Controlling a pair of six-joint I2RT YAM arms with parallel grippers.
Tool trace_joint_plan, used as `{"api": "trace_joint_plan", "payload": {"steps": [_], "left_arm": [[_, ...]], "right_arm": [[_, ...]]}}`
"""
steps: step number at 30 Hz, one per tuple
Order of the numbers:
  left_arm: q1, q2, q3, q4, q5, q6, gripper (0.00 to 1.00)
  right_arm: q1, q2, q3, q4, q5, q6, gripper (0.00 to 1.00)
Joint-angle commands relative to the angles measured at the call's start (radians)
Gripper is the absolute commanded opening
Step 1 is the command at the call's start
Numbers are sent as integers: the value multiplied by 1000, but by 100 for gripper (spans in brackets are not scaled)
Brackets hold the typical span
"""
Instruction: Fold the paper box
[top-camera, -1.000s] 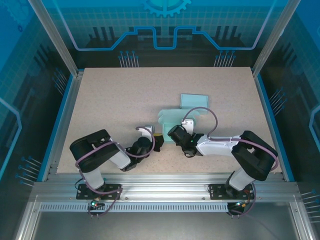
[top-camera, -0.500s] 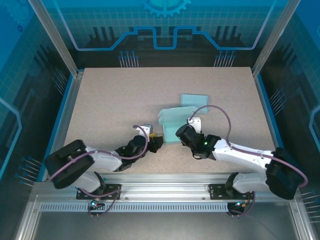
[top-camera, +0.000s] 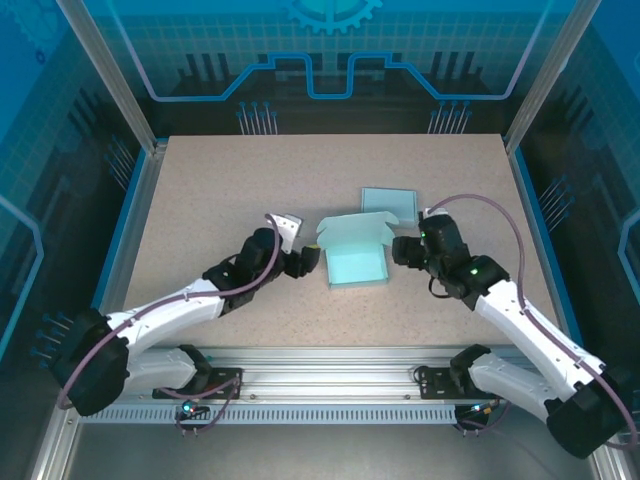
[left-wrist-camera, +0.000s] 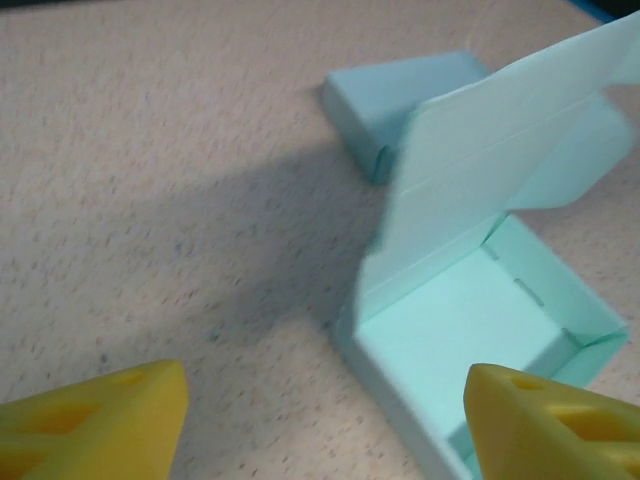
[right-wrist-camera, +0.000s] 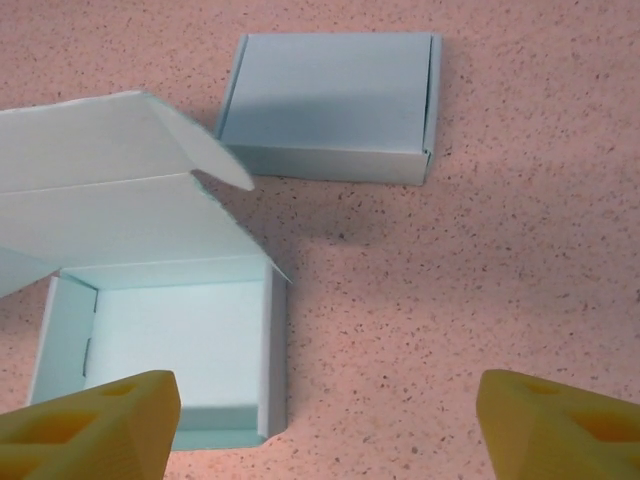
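Now that both arms have swung out from the near side, we flank the paper box (top-camera: 356, 266) at the middle of the bench (top-camera: 210, 190): left gripper (top-camera: 310, 260) just left, right gripper (top-camera: 399, 250) just right, both released and empty. Its lid (top-camera: 362, 228) stands raised, so closing remains.
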Motion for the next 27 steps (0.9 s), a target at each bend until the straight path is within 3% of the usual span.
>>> {"api": "trace_joint_plan", "payload": {"steps": [1, 4, 8, 20, 27], "left_arm": [[61, 31, 42, -77, 177, 70, 66], [72, 60, 65, -67, 231, 110, 63], [87, 111, 108, -78, 275, 133, 59], [89, 272, 226, -23, 295, 176, 47], [85, 310, 279, -42, 331, 164, 28]], "right_arm": [[-107, 43, 5, 45, -281, -161, 72], [-157, 114, 16, 89, -374, -218, 68], [-158, 178, 28, 149, -393, -254, 66], [-154, 324, 78, 206, -364, -297, 61], [-149, 388, 141, 213, -373, -301, 45]]}}
